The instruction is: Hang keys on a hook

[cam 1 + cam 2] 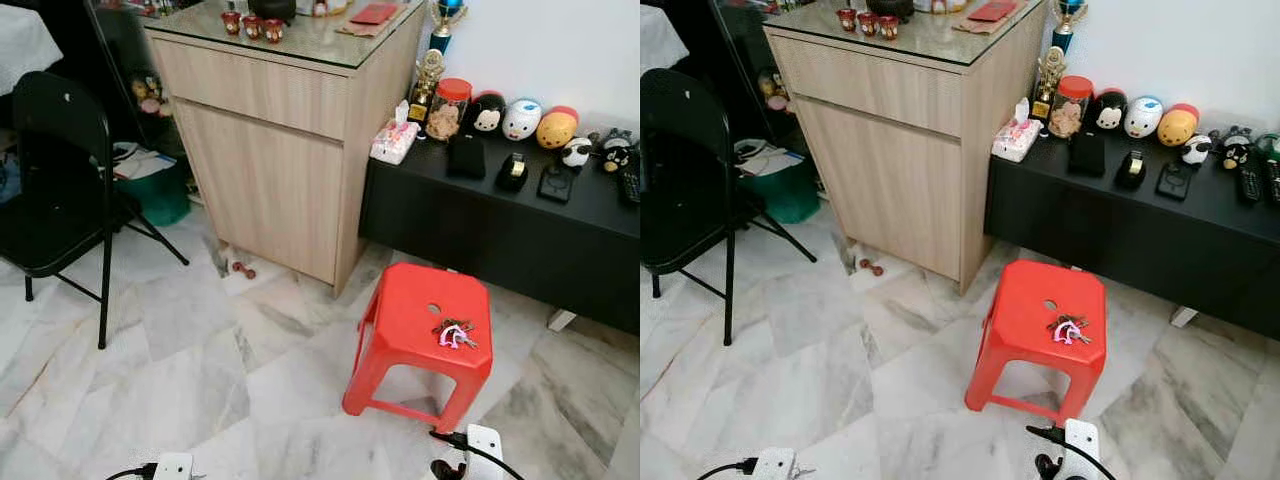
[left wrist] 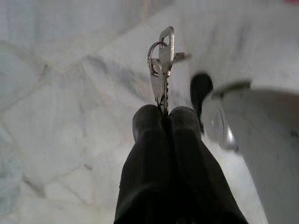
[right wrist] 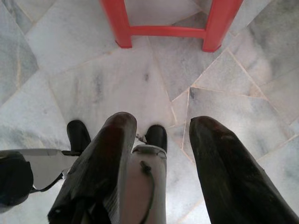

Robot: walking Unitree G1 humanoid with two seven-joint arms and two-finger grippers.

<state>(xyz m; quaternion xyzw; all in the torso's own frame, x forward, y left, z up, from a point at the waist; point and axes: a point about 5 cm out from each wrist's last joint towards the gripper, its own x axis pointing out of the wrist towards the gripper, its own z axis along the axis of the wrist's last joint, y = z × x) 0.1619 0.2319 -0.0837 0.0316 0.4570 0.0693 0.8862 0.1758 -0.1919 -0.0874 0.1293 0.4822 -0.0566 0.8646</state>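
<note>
While you look down from the head camera, you see a red plastic stool (image 1: 424, 330) on the marble floor (image 1: 180, 370), and on its seat lies a bunch of keys with a pink tag (image 1: 453, 334). In the left wrist view, your left gripper (image 2: 164, 112) has its two black fingers pressed together on a second set of silver keys on a ring (image 2: 160, 65), which stands up from the fingertips above the floor. Your right gripper (image 3: 161, 123) hangs low with its fingers spread apart and nothing between them; the stool legs are just ahead of it. Behind the stool stands a wooden cabinet (image 1: 270, 140) and, beside it, a low black shelf (image 1: 500, 215). On that shelf you see a clear jar with a red lid (image 1: 447, 108); something brownish is inside, but I cannot tell what. A black folding chair (image 1: 60, 190) stands at your left.
</note>
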